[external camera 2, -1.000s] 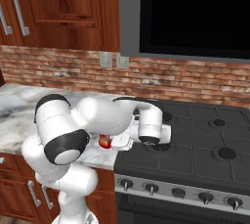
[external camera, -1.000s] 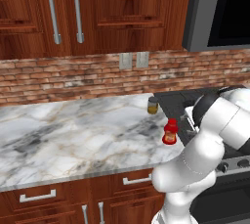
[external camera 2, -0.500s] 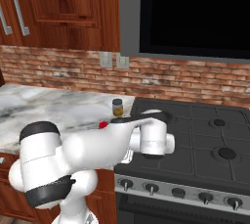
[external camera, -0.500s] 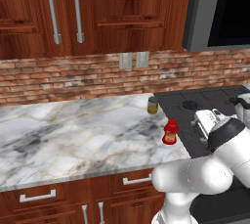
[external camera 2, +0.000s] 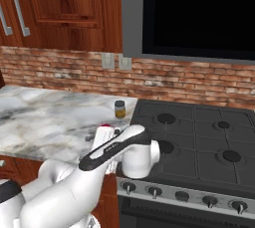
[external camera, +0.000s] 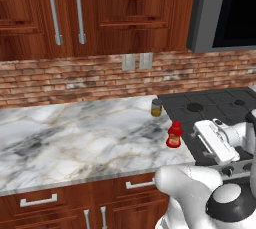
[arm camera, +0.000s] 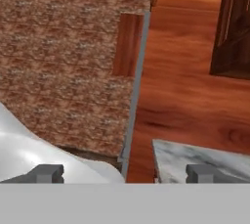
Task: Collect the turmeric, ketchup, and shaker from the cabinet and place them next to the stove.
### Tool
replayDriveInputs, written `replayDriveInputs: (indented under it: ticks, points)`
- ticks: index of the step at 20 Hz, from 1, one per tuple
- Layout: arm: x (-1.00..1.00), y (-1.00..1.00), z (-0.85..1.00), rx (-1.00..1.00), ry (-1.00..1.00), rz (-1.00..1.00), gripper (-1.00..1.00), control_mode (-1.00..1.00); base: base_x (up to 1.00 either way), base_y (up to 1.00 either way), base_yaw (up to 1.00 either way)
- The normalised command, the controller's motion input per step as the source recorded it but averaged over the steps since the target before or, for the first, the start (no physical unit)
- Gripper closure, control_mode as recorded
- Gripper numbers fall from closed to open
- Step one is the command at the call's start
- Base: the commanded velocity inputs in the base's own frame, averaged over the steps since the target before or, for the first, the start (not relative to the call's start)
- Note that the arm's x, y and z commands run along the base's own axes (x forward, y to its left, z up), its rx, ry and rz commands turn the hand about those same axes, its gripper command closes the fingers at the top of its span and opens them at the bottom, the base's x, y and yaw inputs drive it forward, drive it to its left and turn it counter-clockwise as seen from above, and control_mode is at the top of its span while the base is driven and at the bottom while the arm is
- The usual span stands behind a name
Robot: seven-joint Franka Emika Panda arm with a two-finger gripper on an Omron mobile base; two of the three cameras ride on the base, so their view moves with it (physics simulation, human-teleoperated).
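End effector (arm camera: 122,173) wide open, nothing between the fingertips (arm camera: 46,173); in the hand view they sit far apart at 6 o'clock, looking at a brick wall (arm camera: 63,66) and reddish wood panelling (arm camera: 190,71), with a corner of marble bench (arm camera: 205,155) at 5 o'clock

Turmeric (external camera: 157,108) upright on the bench (external camera: 75,133), at the back near the brick backsplash (external camera: 75,75), just beside the stove's (external camera: 210,103) left edge; same jar in the right base view (external camera 2: 120,109), at 10 o'clock of the near-left burner

Ketchup (external camera: 174,134) upright on the bench at 5 o'clock of the turmeric, apart from it, also just beside the stove edge; in the right base view only a sliver of red shows behind the arm (external camera 2: 114,150)

Arm lies low across the stove front in both base views; wrist over the near-left part of the stove (external camera 2: 199,137)

Wall cupboards (external camera: 100,8) with paired grey handles above the bench; microwave (external camera 2: 199,13) over the stove

Shaker: can't make it out
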Motion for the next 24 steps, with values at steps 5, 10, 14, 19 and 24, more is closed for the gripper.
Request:
replayDriveInputs:
  ticks: [5, 10, 14, 19, 24]
  points:
    - [-0.28, 0.87, 0.49, -0.01, 0.21, -0.04, -1.00, -1.00, 0.00, 0.00, 0.00]
    - [-0.26, 0.83, 0.42, -0.02, 0.26, -0.14, -1.00, -1.00, 0.00, 0.00, 0.00]
    - [-0.38, 0.78, 0.18, -0.06, 0.26, -0.28, -1.00, -1.00, 0.00, 0.00, 0.00]
    - [-0.37, 0.48, 0.11, -0.05, 0.25, -0.40, -1.00, -1.00, 0.00, 0.00, 0.00]
    - [-0.35, 0.43, 0.09, -0.09, 0.26, -0.39, -1.00, -1.00, 0.00, 0.00, 0.00]
